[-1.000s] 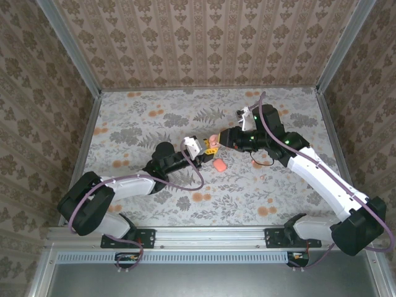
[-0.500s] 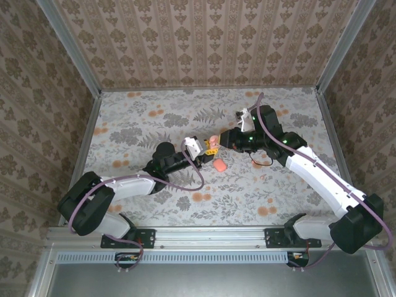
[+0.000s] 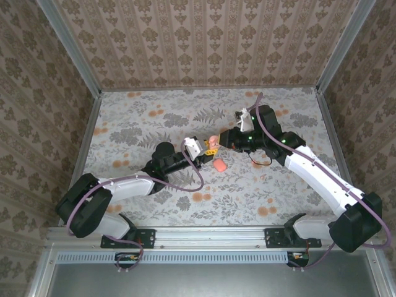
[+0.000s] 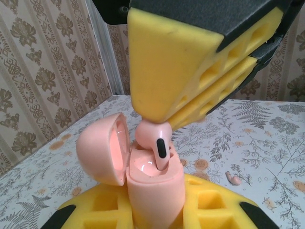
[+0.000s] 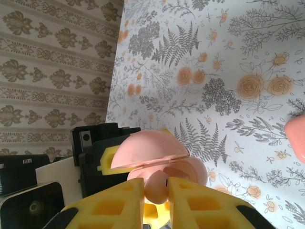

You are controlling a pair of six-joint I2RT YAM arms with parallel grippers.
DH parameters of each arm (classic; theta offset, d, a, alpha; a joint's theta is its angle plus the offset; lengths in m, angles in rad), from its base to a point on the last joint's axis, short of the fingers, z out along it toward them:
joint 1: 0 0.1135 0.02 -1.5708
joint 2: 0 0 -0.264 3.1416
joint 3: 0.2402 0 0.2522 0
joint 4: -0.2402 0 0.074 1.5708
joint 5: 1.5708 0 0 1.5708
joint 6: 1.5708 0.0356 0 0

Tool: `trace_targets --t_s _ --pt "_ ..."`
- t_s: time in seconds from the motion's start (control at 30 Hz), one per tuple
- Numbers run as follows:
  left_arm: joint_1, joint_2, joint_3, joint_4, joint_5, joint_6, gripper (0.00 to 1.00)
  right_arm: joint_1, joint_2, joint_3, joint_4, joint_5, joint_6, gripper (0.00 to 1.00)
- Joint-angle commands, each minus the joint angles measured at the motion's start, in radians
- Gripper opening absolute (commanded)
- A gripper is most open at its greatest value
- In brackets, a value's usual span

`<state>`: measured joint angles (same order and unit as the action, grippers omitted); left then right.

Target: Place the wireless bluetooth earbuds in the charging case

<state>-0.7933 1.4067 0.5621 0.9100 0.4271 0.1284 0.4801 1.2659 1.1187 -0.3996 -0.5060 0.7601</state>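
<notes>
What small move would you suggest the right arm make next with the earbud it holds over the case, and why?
Probably a short, gentle push straight down by the right gripper. The earbud has its stem just inside a well of the charging case, but its head sits above the rim, pinched. The left gripper holds the case upright with the lid open.

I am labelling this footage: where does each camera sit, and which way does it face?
Top external: above, behind the bases, looking down on the table; left arm and right arm show.
Left wrist: looks along its jaws, shut on the open charging case.
Right wrist: looks past its jaws, shut on an earbud, at the case.
Shared: both wrist views show case and earbud.
</notes>
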Motion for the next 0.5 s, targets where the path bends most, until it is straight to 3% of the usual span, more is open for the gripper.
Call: trace_targets --t_s 0.0,0.47 --pt "-0.012 -0.027 0.016 0.008 0.003 0.023 0.1 0.0 0.01 -0.012 0.03 -0.026 0.006 0.21" --pt "-0.015 -0.032 0.019 -0.001 0.001 0.029 0.1 0.011 0.02 -0.007 0.041 -0.053 -0.011 0.21"
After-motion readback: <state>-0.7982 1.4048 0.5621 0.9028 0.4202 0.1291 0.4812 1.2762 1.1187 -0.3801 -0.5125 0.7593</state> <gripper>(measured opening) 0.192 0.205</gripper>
